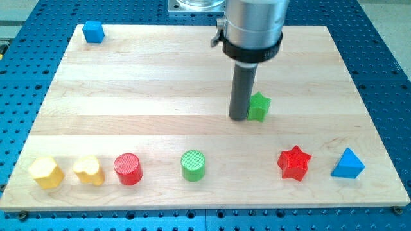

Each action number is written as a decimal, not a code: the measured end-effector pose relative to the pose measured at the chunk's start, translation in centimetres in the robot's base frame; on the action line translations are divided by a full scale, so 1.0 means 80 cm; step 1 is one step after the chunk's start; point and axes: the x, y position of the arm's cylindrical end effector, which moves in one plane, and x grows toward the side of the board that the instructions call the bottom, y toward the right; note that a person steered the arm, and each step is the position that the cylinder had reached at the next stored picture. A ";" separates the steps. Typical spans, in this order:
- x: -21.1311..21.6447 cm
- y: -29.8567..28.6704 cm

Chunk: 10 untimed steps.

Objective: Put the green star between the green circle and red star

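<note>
The green star [260, 106] lies right of the board's middle. My tip [239, 118] stands just left of it, touching or nearly touching its left side. The green circle [192, 165] stands near the view's bottom, below and left of my tip. The red star [294, 163] lies near the view's bottom, below and right of the green star. A gap of bare wood separates the green circle from the red star.
A red circle [128, 169] and two yellow blocks [88, 170] [45, 172] line the bottom left. A blue triangle [348, 163] sits at the bottom right. A blue cube [94, 31] sits at the top left. The wooden board [128, 83] lies on a blue perforated table.
</note>
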 end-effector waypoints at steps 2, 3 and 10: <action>-0.065 0.035; -0.028 0.082; 0.131 0.008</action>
